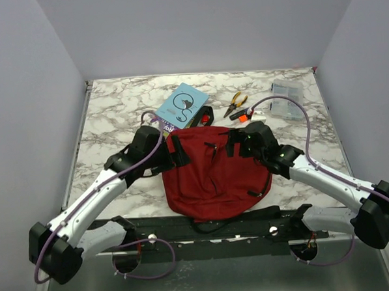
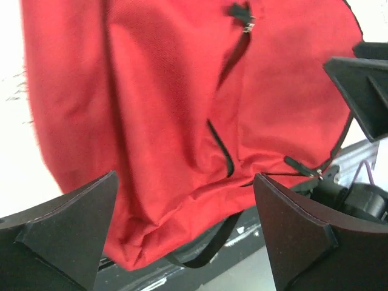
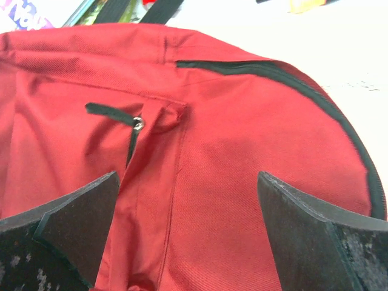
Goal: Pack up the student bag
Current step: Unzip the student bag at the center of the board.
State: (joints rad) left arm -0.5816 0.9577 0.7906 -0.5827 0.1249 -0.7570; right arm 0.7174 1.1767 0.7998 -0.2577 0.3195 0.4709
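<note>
The student bag, dark red with black zippers, lies flat at the near middle of the marble table. My left gripper is at its upper left corner. In the left wrist view it is open, its jaws spread wide above the red fabric and gripping nothing. My right gripper hovers at the bag's upper right corner. In the right wrist view it is open over the bag's front panel, near a zipper pull.
A light blue book with a cat drawing lies behind the bag on a purple book. Yellow-handled pliers, a small orange item and a clear plastic box are at the back right.
</note>
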